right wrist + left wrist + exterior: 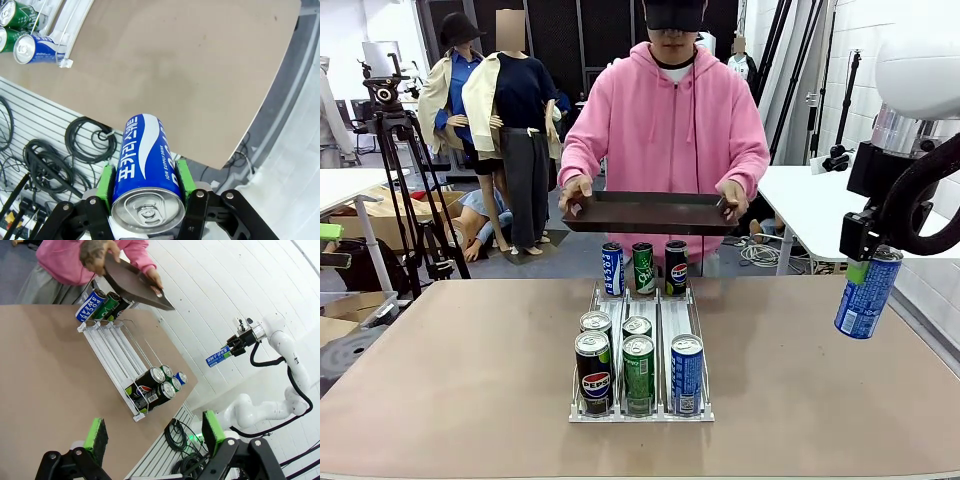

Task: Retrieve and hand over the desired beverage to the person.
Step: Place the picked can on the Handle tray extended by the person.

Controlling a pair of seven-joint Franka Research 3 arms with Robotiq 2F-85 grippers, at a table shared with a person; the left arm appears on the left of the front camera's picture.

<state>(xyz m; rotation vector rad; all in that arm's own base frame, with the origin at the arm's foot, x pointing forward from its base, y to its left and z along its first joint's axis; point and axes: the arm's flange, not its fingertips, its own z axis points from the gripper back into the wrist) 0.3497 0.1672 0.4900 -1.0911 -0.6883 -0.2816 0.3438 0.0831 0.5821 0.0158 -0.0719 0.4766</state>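
Observation:
My right gripper point(866, 264) is shut on a blue and white can point(867, 295), which hangs in the air above the right part of the table. In the right wrist view the can point(145, 150) sits between the green pads point(105, 184), top towards the camera. The person point(665, 110) in a pink hoodie stands at the far side and holds a dark tray point(648, 212) level in both hands. My left gripper point(153, 432) is open, with nothing between its fingers, high above the table. From there the right gripper point(235, 346) and its can point(218, 357) show far off.
A clear can rack point(672, 318) stands mid-table, three cans at its far end and several at the near end. The brown table point(470, 380) is bare on both sides. A tripod point(395, 130) stands at the left. Cables point(60, 150) lie on the floor below the table edge.

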